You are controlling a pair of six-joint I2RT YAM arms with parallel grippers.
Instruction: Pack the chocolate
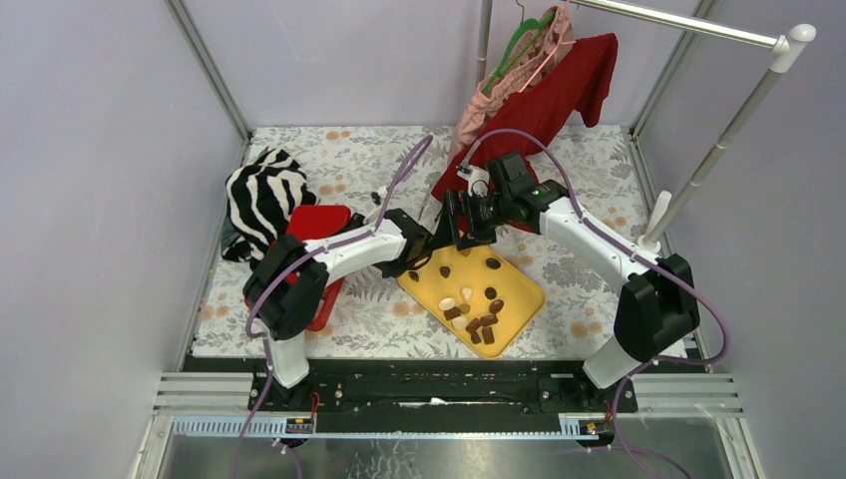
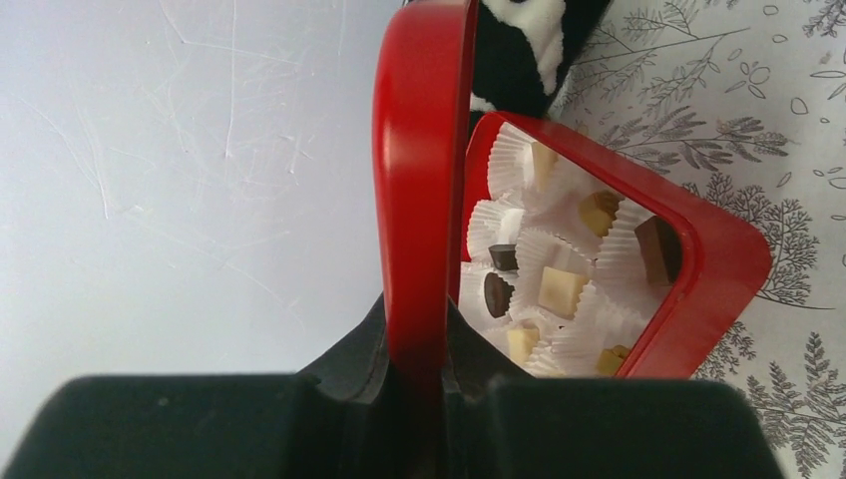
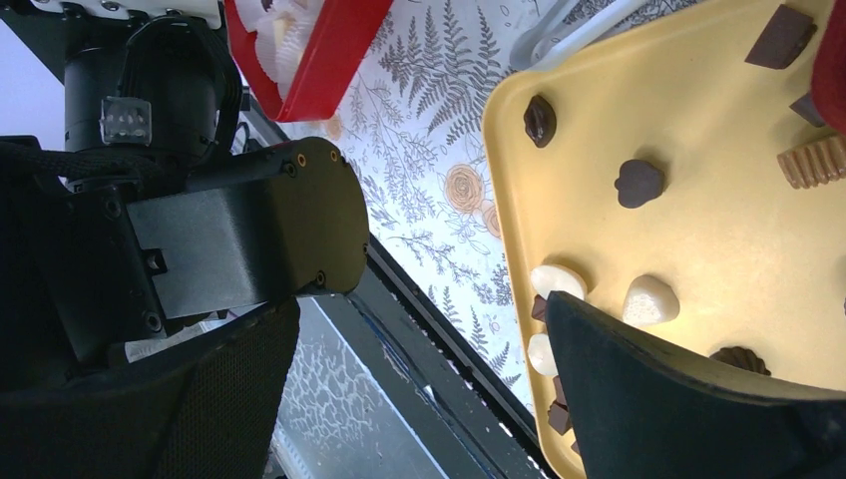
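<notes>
From above, the job looks partly done. About a dozen pieces of chocolate (image 1: 477, 317) lie loose on the yellow tray (image 1: 524, 291), most of them bunched toward its five o'clock end. The red box (image 1: 321, 222) sits at nine o'clock from the tray, half hidden under the left arm. The right gripper (image 1: 457, 230) hangs over the tray's twelve o'clock end. The left arm's fingers cannot be made out here.

In the left wrist view, the left gripper (image 2: 419, 389) is pinched nearly closed on the edge of the lid (image 2: 419, 200) and holds it upright. At three o'clock from the lid the box stands open. Seven or eight pieces, dark, tan and cream, sit in white paper cups (image 2: 514, 150), and nearly every cup in view holds a piece.

In the right wrist view, the right gripper's jaws are spread fully wide with nothing between them. Loose pieces lie on the tray from one to four o'clock, none of them touched.
</notes>
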